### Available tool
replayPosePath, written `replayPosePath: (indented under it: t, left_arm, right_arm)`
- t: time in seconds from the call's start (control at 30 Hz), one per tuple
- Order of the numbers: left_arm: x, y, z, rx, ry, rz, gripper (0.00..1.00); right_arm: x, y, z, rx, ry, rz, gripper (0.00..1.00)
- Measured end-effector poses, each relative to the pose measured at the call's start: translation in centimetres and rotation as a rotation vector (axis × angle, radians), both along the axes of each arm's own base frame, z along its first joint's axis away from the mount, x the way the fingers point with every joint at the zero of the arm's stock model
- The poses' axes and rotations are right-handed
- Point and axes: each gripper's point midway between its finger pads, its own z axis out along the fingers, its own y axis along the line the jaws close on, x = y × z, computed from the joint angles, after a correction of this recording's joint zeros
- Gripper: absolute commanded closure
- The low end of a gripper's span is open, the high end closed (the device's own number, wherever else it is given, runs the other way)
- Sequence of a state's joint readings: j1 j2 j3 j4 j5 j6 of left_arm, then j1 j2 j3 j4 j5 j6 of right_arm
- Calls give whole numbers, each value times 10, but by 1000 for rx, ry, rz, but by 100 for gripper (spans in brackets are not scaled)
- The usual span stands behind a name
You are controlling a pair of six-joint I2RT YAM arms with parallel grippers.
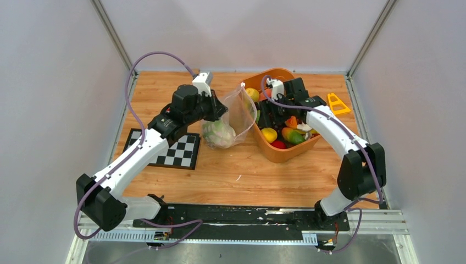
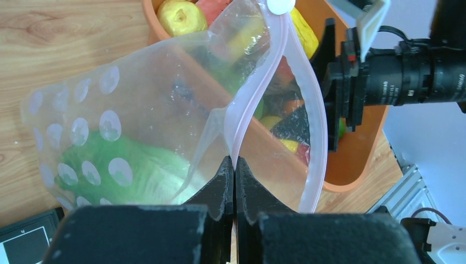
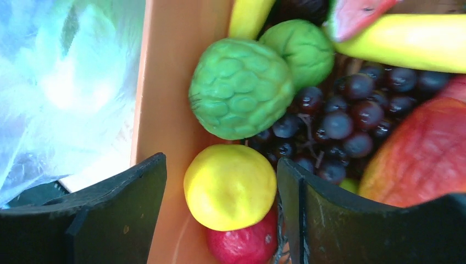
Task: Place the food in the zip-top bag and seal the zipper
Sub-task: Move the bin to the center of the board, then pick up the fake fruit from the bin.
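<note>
The clear dotted zip-top bag hangs from my left gripper, which is shut on its pinkish zipper edge; the mouth gapes toward the orange basket. A green cabbage lies inside the bag. My right gripper is open, above the fruit in the basket, its fingers on either side of a yellow lemon; one finger hangs over the basket wall. Around it lie a red fruit, a bumpy green fruit, purple grapes, a banana and a watermelon slice.
A checkerboard lies left of the bag, under my left arm. A yellow triangular piece sits at the back right of the wooden table. Grey walls close in on three sides. The bag hangs right beside the basket's left wall.
</note>
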State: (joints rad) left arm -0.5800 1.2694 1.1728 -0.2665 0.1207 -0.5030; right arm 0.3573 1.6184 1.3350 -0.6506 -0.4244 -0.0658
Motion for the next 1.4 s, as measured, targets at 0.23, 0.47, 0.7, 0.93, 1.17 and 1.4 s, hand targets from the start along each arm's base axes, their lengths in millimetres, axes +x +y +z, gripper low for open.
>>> replayPosePath:
  t: [0.23, 0.47, 0.7, 0.93, 1.17, 1.4]
  left_arm:
    - [0, 4, 7, -5, -18, 17, 100]
    - [1, 6, 5, 0, -17, 31, 100]
    - [1, 6, 5, -2, -14, 32, 100]
    - [1, 6, 5, -2, -12, 33, 100]
    - [-2, 7, 6, -7, -15, 31, 100]
    - [-4, 6, 7, -14, -11, 21, 100]
  right_arm:
    - [19, -28, 22, -40, -135, -210, 31]
    - [30, -6, 13, 95, -85, -208, 19]
    - [42, 19, -23, 162, 48, -174, 21]
    - [43, 23, -30, 173, 78, -168, 54]
    - [38, 12, -15, 178, 10, -211, 61]
    - [38, -16, 10, 212, -86, -330, 63]
